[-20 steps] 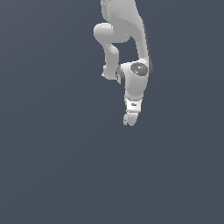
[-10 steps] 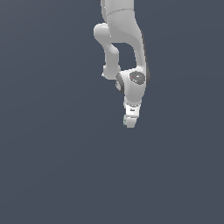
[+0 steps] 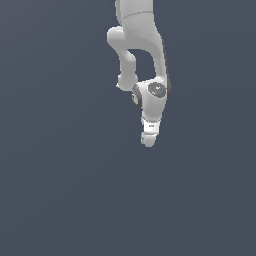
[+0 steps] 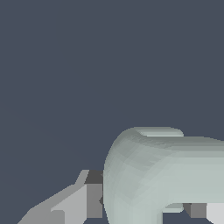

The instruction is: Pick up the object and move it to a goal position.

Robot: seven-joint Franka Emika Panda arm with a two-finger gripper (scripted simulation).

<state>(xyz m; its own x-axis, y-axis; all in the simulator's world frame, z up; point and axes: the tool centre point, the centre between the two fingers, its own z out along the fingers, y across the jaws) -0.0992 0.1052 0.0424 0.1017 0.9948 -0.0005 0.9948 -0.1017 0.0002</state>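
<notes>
Big white arm point(image 3: 141, 45) reaching down over the dark grey surface point(image 3: 60, 190). At its tip, the pincer point(image 3: 148, 141), clenched around the pale mint-green object point(image 4: 162, 175). Object right between the grey fingers point(image 4: 83, 199), up close in the wrist view.

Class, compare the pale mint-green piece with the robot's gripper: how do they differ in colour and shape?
Colour: the mint-green piece is pale green; the gripper is white-grey. Shape: the piece is smooth and rounded, bending like an arch; the gripper's fingers look flat-faced and angular. Shared: in the wrist view both sit together, the piece between the fingers.
</notes>
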